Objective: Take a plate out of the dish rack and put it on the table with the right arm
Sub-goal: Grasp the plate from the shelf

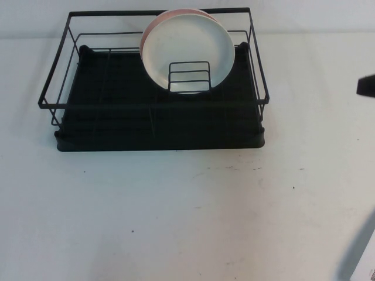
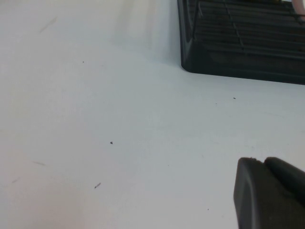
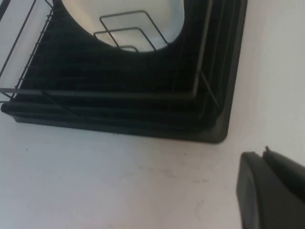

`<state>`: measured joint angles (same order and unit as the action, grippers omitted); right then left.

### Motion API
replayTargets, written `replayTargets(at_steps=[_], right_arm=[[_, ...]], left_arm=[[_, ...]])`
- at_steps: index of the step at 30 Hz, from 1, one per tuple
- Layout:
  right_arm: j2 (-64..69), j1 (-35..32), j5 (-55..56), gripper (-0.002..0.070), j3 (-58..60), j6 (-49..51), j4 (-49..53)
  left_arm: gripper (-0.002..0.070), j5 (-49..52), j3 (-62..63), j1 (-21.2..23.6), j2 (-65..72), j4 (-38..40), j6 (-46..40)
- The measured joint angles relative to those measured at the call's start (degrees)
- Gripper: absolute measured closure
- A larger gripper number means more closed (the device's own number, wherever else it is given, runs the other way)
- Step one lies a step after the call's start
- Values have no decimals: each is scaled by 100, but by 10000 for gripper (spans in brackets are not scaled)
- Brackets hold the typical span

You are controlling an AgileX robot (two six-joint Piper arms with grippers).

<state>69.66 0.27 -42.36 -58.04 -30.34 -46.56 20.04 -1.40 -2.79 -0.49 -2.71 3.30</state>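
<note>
The white plate [image 1: 187, 52] stands on edge in the black dish rack [image 1: 158, 117], leaning behind the small wire holder [image 1: 188, 76]. A pale pink plate [image 1: 153, 24] peeks out behind it. In the right wrist view the plate [image 3: 124, 14] and the rack [image 3: 143, 81] lie ahead of my right gripper [image 3: 263, 155], which is shut and empty over the table [image 1: 176, 205]. From the high view only a black tip of the right gripper [image 1: 366, 86] shows, to the right of the rack. My left gripper [image 2: 259, 162] is shut over bare table, near the rack's corner [image 2: 238, 47].
The rack stands at the back middle of the white table, with bare speckled surface in front of it and on both sides. A blurred grey shape [image 1: 360, 252] fills the near right corner of the high view.
</note>
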Motion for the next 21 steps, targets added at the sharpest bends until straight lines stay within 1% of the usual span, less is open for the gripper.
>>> replayTargets(at_steps=[5,8,13,21], right_arm=[[1269,68,-365,694,-1505,-167,58],[1987,265,-544,694,-2416,-200,229],[2963,806,-782,694,-3796,-200,810],[4261,1256,-1149,693,-5748,-200,1042]], left_arm=[[679,0,0,0,0,0,0],[679,0,0,0,0,0,0],[679,0,0,0,0,0,0],[679,0,0,0,0,0,0]])
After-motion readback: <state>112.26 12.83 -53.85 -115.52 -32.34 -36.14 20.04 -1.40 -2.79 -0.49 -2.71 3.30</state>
